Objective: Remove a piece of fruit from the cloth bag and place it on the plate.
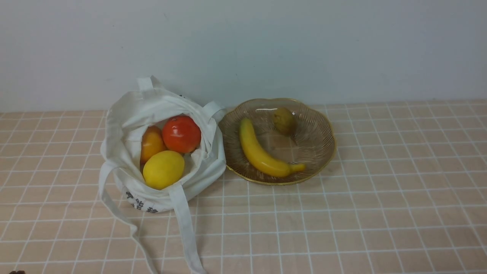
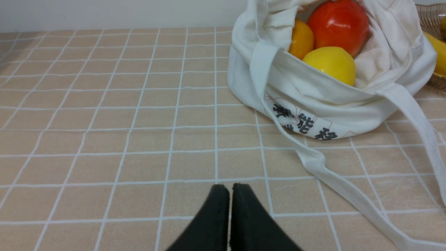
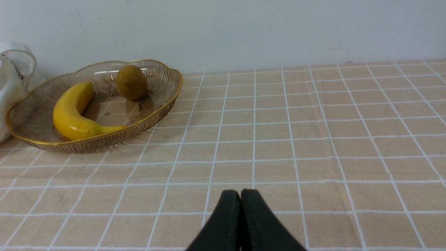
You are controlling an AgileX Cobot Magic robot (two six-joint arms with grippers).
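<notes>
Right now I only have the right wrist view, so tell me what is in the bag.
Observer: Three fruits show in the open bag: a lemon at the front, with a red fruit and an orange fruit behind it.
Operator: Report the left claw.
Observer: The left claw is shut and holds nothing. It sits low by the table, apart from the bag.
</notes>
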